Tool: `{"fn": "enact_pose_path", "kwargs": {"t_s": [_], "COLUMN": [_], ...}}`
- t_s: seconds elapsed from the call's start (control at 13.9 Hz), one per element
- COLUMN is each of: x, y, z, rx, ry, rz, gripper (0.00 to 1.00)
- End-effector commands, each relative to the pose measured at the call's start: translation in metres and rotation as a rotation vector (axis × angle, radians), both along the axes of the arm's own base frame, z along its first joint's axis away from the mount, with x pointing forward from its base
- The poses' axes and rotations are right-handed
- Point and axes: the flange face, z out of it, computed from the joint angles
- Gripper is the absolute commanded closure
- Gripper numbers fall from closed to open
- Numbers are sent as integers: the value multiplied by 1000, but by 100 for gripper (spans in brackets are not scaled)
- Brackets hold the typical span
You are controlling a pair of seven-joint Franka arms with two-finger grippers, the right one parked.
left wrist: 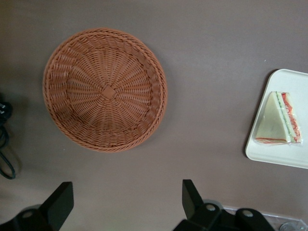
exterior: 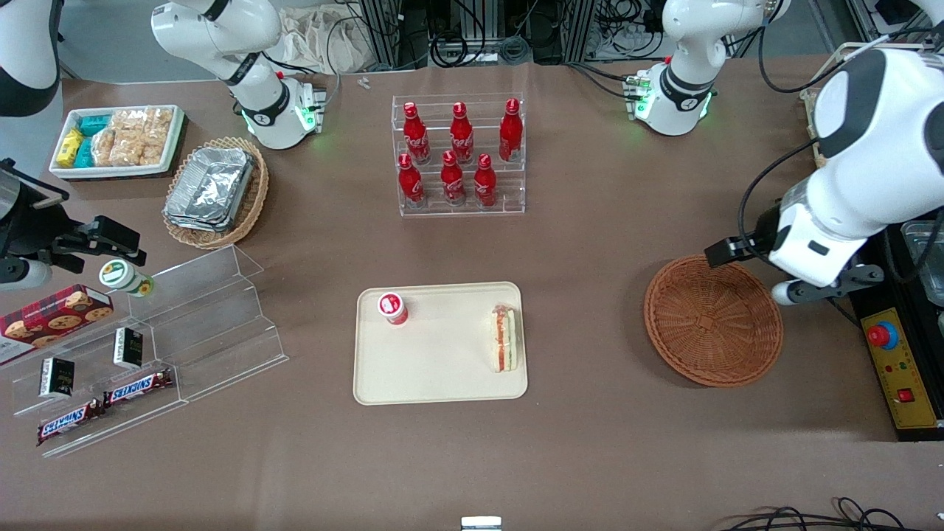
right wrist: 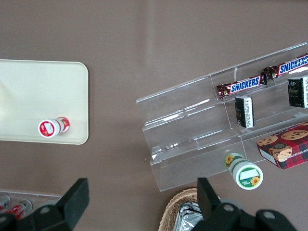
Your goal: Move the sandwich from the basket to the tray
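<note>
Hovering over the table beside the brown basket (left wrist: 105,89), the tool (left wrist: 126,202) gapes wide and holds nothing. One sandwich (exterior: 504,338) lies on the one tray (exterior: 435,361).

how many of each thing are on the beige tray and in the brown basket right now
tray:
sandwich: 1
red-lidded cup: 1
basket: 0
total: 2
The end effector hangs open above the table beside the basket, holding nothing.

Front overhead; wrists downward, sharing tray (exterior: 440,369)
</note>
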Motion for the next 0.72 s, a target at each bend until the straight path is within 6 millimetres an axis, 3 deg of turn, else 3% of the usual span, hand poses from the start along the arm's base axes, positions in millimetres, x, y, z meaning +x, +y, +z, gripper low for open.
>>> {"fn": "enact_pose_path", "kwargs": {"t_s": [0.0, 0.14, 0.65], "x": [-12, -17, -14], "y": [9, 13, 77], "z": [5, 8, 11], "rx": [-13, -8, -4], "ry": [17, 25, 37], "rz": [-16, -33, -193], "gripper": [0, 0, 0]}}
